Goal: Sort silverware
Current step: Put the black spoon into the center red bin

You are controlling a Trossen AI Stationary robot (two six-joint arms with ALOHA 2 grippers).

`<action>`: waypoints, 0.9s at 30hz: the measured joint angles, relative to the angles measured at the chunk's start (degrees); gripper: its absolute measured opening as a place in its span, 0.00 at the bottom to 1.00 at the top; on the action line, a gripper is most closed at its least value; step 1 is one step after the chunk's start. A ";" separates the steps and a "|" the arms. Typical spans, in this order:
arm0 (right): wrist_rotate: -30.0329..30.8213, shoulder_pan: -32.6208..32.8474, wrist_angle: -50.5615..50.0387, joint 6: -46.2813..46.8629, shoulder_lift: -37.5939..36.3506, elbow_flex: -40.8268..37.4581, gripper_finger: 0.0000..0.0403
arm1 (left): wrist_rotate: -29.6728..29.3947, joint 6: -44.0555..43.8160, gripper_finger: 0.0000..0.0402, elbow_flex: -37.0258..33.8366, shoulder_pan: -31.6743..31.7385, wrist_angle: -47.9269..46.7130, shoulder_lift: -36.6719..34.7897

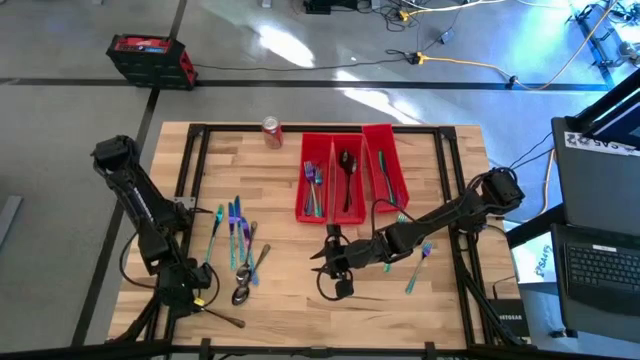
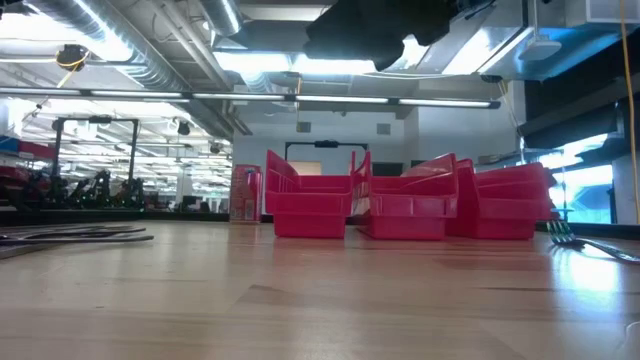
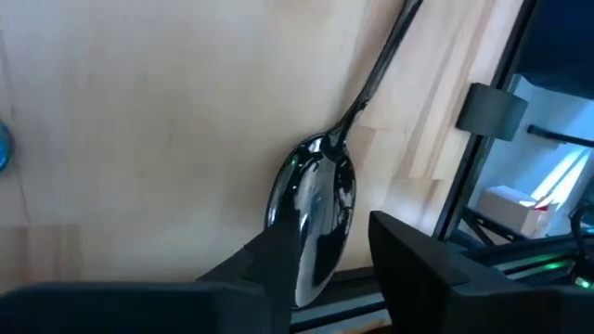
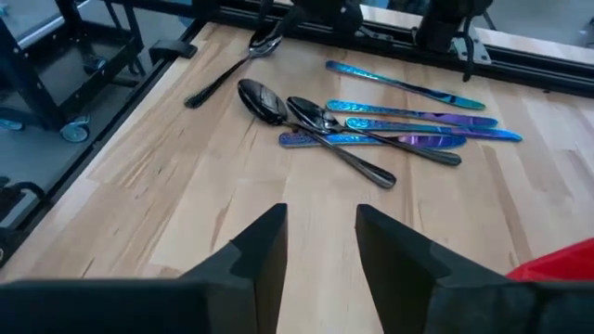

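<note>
- Near the table's front edge, mid-table, the right gripper [image 1: 338,268] hovers with fingers parted and nothing between them — its wrist view faces the unsorted pile.
- At the front left corner the left gripper [image 3: 320,269] sits low, fingers apart around the bowl of a dark spoon [image 3: 316,213], not visibly clamped.
- Unsorted silverware [image 1: 237,245] lies left of centre; two forks lie right.
- Three red bins [image 1: 350,175] at the back already hold some pieces.
- Likely step — picking up the next piece; closing on the spoon's bowl calls for care.

Bare tabletop [image 1: 290,270] mid-front; bins [image 1: 350,175] block rear ctr, cutlery pile [image 1: 238,245] left.
</note>
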 joint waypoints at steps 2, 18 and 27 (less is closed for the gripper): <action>-0.17 0.00 1.17 0.00 0.06 0.00 0.27 | -0.05 -0.06 0.24 0.00 0.00 0.18 0.00; -0.94 -0.02 2.98 -0.28 0.06 0.00 0.22 | -0.49 5.32 0.00 3.48 -1.34 -4.86 0.28; -5.33 1.15 2.95 -5.13 0.06 0.00 0.22 | 0.86 9.86 0.00 3.52 -1.32 -7.97 4.57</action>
